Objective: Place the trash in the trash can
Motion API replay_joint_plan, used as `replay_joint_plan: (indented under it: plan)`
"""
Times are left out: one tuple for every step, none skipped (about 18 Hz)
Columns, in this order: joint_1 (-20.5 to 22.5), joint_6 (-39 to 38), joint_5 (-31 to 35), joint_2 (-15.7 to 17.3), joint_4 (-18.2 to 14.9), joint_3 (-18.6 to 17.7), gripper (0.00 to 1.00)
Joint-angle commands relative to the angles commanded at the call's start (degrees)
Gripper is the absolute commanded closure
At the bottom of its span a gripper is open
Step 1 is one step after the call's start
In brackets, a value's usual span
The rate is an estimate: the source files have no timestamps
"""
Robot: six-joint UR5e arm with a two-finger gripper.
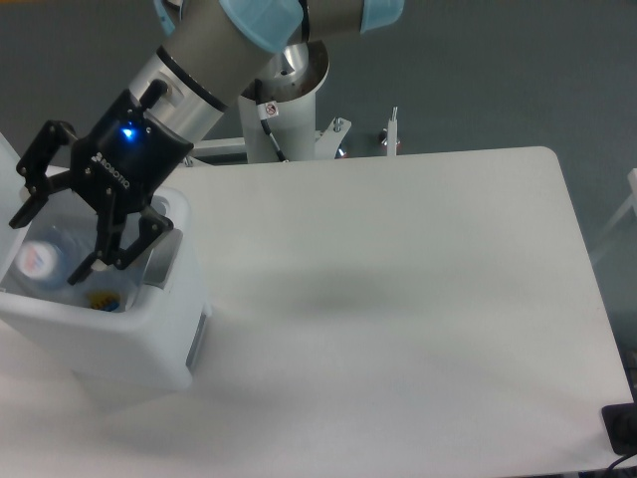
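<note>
Looking down from the fixed camera, I see my arm (214, 55) reaching from the top of the view toward the left edge of the white table (398, 299). Its black gripper (55, 239) hangs over the open top of the trash can (129, 339), a boxy white bin standing at the table's left side, with a grey panel (159, 261) showing on its upper right wall. The claw's two fingers are spread apart with nothing between them; one fingertip (22, 217) sits toward the far left, the other lower and nearer the bin's grey panel. A blue light glows on the gripper's body. Into the bin, below the spread fingers, falls the crushed clear plastic bottle (40, 264), its rounded end with a pale label facing up at me. It is apart from both fingers. Beside it, deeper in the bin, I can make out a small yellow and blue item (100, 299), too small to identify. I cannot pick out the white paper scrap anywhere.
</note>
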Motion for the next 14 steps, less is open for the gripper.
replay_joint_plan:
  plan:
    - [0.0,-0.4,0.0,0.0,-0.1,0.1,0.02]
    - [0.1,-0.7,0.0,0.0,0.0,0.3,0.01]
    - [0.3,-0.7,0.0,-0.1,-0.1,0.4,0.00]
    - [0.9,-0.7,0.0,-0.2,-0.1,0.4,0.00]
    - [1.5,-0.7,0.0,-0.3,-0.1,0.4,0.00]
    - [3.3,-0.7,0.0,-0.4,-0.1,0.4,0.00]
    - [5.5,-0.8,0.0,-0.3,-0.1,0.2,0.00]
    - [6.9,-0.7,0.0,-0.7,-0.1,0.3,0.00]
    - [8.5,-0.5,0.0,-1.3,-0.1,0.4,0.00]
    - [9.9,-0.4,0.0,-1.9,-0.1,0.4,0.00]
    - [11.3,-0.3,-0.1,-2.5,0.0,0.4,0.00]
    - [12.6,-0.2,-0.1,-3.1,0.0,0.6,0.00]
    - [14.8,-0.2,-0.1,-3.8,0.0,0.7,0.00]
    - [16.2,0.1,-0.1,-4.6,0.0,0.8,0.00]
